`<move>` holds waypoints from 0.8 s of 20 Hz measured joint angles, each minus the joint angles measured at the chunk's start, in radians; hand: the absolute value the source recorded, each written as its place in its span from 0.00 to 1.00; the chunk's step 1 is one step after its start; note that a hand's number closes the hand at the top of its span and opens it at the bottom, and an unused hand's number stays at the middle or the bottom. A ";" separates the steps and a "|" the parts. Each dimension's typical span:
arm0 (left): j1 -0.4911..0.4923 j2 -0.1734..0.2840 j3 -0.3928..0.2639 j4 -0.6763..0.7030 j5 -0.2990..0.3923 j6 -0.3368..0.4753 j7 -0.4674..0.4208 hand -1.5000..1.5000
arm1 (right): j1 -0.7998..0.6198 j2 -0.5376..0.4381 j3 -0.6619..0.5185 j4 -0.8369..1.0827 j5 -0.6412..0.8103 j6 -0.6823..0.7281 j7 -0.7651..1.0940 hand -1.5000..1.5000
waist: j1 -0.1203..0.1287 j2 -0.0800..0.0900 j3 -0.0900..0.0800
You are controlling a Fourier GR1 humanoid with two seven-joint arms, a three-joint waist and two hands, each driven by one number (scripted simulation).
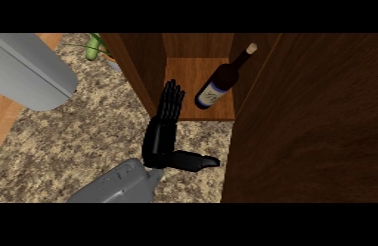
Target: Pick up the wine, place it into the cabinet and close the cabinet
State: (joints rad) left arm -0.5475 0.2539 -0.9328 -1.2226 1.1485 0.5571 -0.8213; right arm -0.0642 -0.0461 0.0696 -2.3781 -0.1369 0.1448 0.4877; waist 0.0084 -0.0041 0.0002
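The wine bottle is dark with a pale label and a cork. It lies tilted on the cabinet's shelf, neck pointing to the back right. The cabinet door stands open at the right. My left hand is open in front of the shelf, left of the bottle and apart from it. Its straight fingers reach just over the shelf's front edge, and the thumb sticks out to the right, toward the door. My right hand does not show.
A grey object fills the upper left. A green plant stands behind the cabinet's left wall. Speckled counter spreads to the left, with a wooden edge at the far left.
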 measured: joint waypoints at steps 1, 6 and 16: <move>0.021 0.021 0.000 -0.039 -0.016 0.002 0.009 0.00 | -0.012 -0.006 -0.009 -0.004 -0.013 0.000 0.012 0.00 | 0.000 0.000 0.000; 0.125 0.130 -0.011 -0.221 -0.077 -0.015 0.039 0.00 | -0.017 -0.043 -0.010 -0.010 -0.072 0.048 0.042 1.00 | 0.000 0.000 0.001; 0.325 0.411 0.047 -0.524 -0.102 -0.137 0.074 1.00 | 0.076 -0.092 0.094 -0.022 -0.103 0.204 0.009 1.00 | 0.001 -0.001 0.000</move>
State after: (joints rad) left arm -0.2227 0.6647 -0.8860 -1.7469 1.0465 0.4202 -0.7474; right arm 0.0123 -0.1383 0.1632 -2.4005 -0.2397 0.3490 0.4971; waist 0.0098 -0.0055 0.0003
